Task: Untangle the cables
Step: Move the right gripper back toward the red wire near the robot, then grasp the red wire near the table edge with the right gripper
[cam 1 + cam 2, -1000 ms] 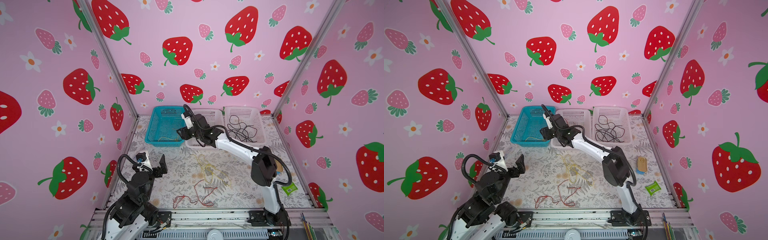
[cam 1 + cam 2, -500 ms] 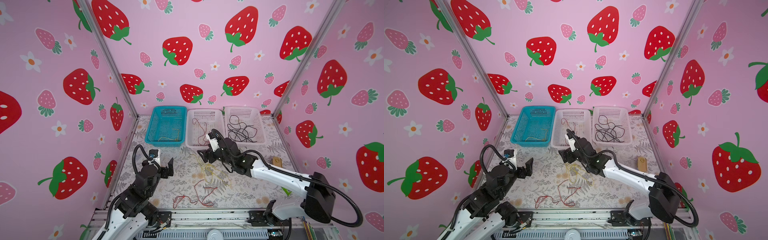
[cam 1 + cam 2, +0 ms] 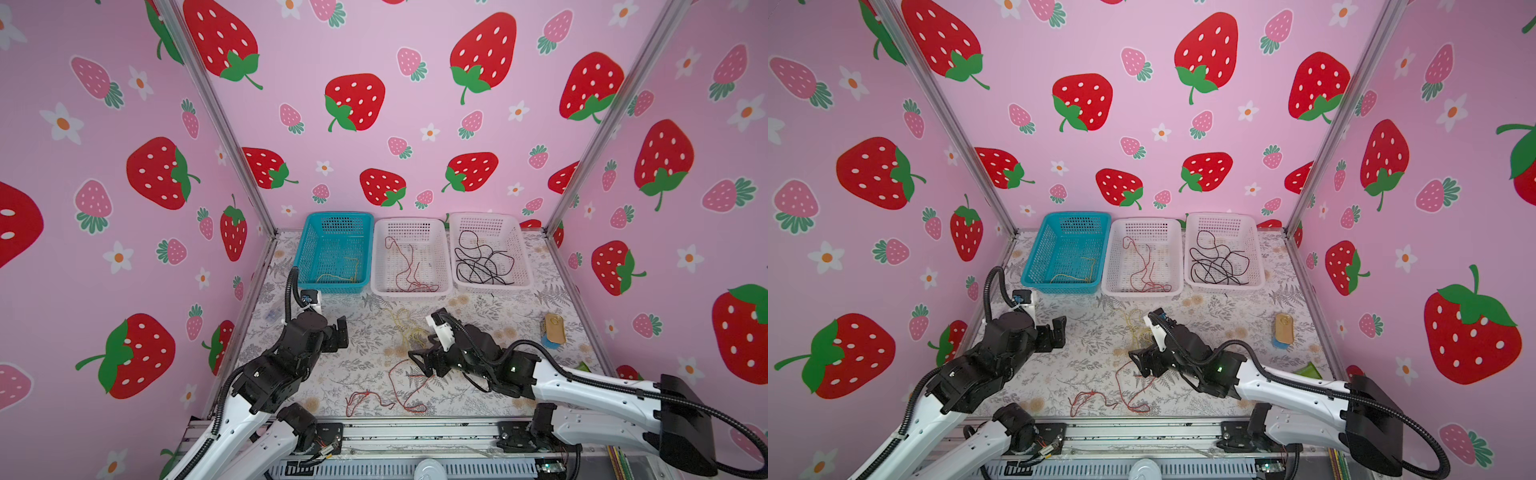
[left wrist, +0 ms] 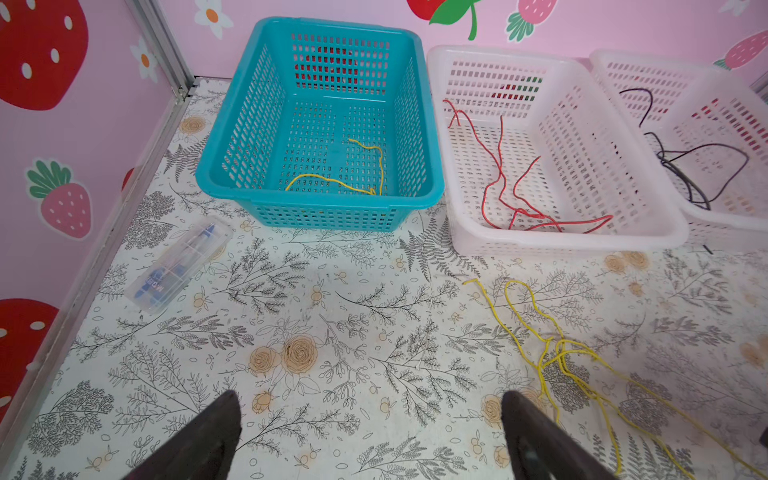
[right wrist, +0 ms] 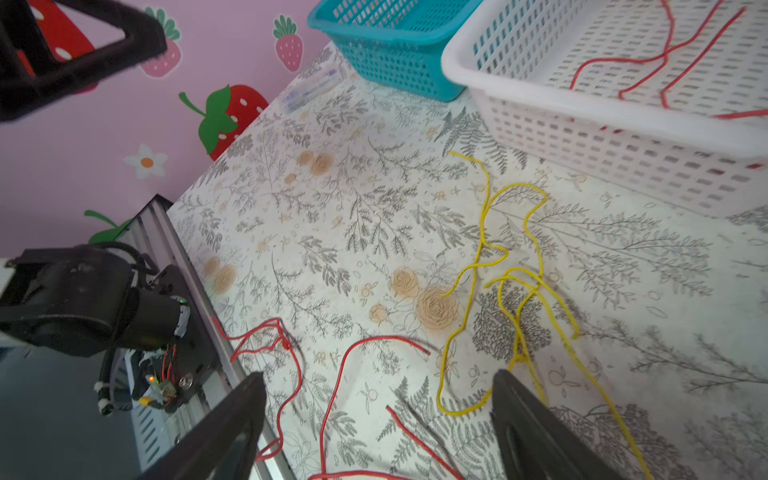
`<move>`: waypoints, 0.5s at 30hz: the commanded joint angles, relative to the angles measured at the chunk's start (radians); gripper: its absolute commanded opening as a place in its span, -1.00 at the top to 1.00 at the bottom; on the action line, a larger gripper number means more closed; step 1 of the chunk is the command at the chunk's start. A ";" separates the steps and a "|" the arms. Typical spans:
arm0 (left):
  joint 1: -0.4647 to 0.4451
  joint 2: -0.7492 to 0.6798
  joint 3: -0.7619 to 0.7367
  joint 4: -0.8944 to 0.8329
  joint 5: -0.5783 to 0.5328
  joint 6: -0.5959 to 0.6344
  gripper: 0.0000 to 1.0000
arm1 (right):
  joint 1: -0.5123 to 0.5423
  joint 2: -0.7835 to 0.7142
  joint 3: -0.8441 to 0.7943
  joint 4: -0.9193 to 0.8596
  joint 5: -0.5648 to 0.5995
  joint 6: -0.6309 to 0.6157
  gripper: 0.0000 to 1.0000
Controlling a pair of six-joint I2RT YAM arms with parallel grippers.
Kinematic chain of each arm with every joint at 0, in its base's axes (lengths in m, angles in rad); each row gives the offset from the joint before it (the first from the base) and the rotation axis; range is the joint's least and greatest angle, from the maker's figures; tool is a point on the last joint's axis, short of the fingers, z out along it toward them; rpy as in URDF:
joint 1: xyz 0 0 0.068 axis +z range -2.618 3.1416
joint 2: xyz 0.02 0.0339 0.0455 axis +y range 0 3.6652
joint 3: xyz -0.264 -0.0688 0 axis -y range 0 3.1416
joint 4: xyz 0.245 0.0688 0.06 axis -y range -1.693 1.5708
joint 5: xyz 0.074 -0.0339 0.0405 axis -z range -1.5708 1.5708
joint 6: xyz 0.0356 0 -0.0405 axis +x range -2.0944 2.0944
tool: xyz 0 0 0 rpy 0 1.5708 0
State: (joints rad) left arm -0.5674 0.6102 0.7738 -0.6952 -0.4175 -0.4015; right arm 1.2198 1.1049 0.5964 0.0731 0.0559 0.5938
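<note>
A knot of yellow cables lies mid-table. Red cables sprawl near the front edge. My right gripper hangs open well above the table, between the yellow knot and the red strands, with nothing in it. My left gripper is open and empty over bare table, left of the yellow knot. The blue basket holds a yellow cable, the middle white basket a red one, and the right white basket black ones.
A clear pen case lies by the left wall. A gold tin and a green packet sit near the right wall. The metal front rail borders the table just in front of the red cables.
My right arm has pulled back from the baskets to the near middle of the table, and a red cable now lies in the middle basket. My left gripper has moved farther in.
</note>
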 commanded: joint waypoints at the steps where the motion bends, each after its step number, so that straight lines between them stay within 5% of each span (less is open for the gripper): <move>1: 0.001 -0.032 -0.032 -0.023 -0.043 -0.044 -0.98 | 0.077 0.042 -0.012 0.019 0.013 0.082 -0.62; 11: 0.014 -0.036 -0.061 -0.010 -0.092 -0.051 -0.98 | 0.285 0.222 0.056 0.021 0.025 0.159 -0.27; 15: 0.018 -0.041 -0.064 -0.004 -0.088 -0.051 -0.98 | 0.327 0.283 0.066 0.062 0.004 0.208 -0.29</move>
State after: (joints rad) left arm -0.5560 0.5762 0.7120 -0.7067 -0.4717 -0.4286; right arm 1.5246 1.3552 0.6342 0.0959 0.0666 0.7349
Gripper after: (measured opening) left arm 0.990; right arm 0.640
